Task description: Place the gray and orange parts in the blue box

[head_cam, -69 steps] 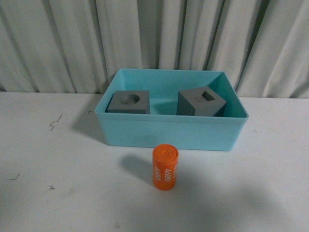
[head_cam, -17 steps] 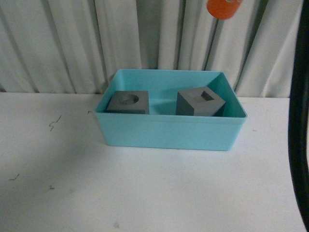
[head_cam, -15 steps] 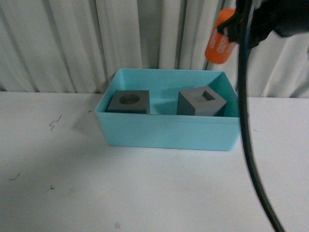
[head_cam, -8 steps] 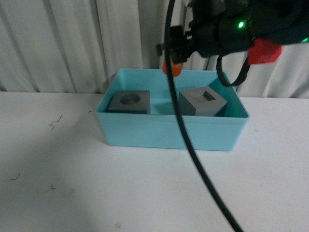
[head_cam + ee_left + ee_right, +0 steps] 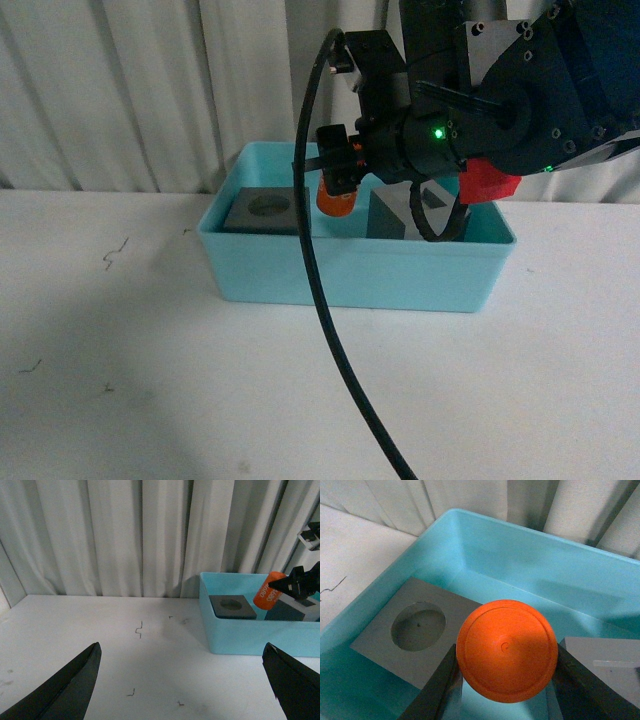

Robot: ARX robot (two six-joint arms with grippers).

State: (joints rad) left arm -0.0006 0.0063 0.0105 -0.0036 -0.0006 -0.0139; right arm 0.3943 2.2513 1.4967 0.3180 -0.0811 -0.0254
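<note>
Two gray cubes [image 5: 268,209] inside blue box [image 5: 350,272]

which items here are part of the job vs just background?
Job:
- orange cylinder, held in the right gripper over the blue box
- gray cube with round recess, in the box
- gray cube with square recess, in the box

Background:
- white table
- curtain
- black cable
</note>
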